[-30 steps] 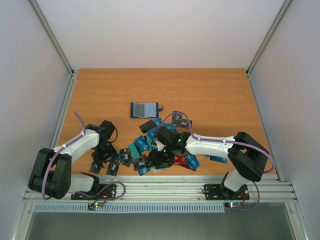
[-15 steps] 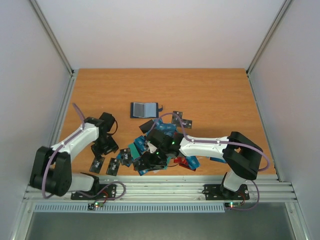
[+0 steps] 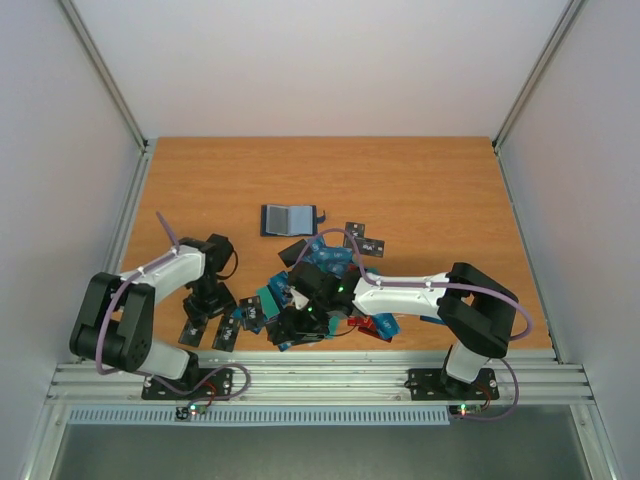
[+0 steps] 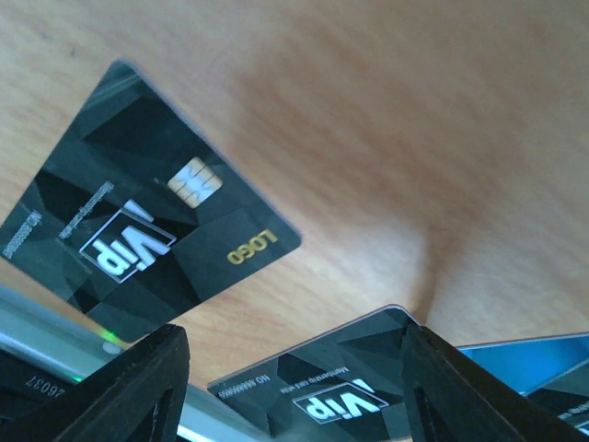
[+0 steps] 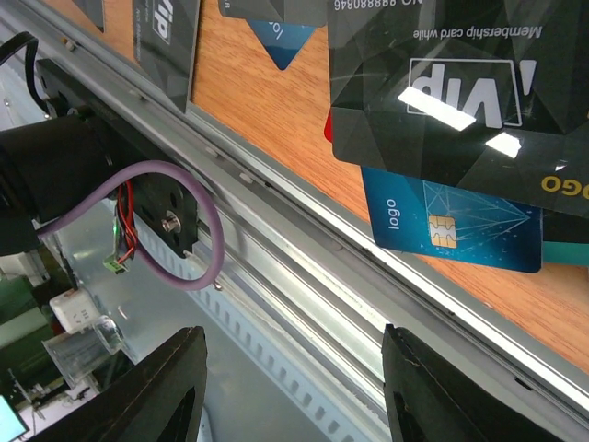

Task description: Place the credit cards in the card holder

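The card holder [image 3: 288, 219] lies open on the table behind the pile, its grey-blue inside up. The credit cards [image 3: 330, 262] are heaped at the table's middle front, in blue, teal, black and red. My left gripper [image 3: 205, 300] hangs open low over the table, left of the pile. In the left wrist view a black VIP card [image 4: 340, 387] lies between its fingers [image 4: 138, 387], and another black card [image 4: 138, 239] lies beyond it. My right gripper [image 3: 290, 325] is open and empty at the pile's front edge. Its fingers [image 5: 175, 387] point over the front rail, below a black card [image 5: 442, 92] and a blue card [image 5: 451, 221].
Two black cards [image 3: 193, 329] lie apart at the front left, close to the aluminium rail [image 3: 320, 375]. The rail and the left arm's base [image 5: 83, 166] fill part of the right wrist view. Bare wood stretches behind the holder, between white side walls.
My right gripper has slid left along the front of the pile. The left gripper swung back a little, then returned near the two black cards. No card has been picked up.
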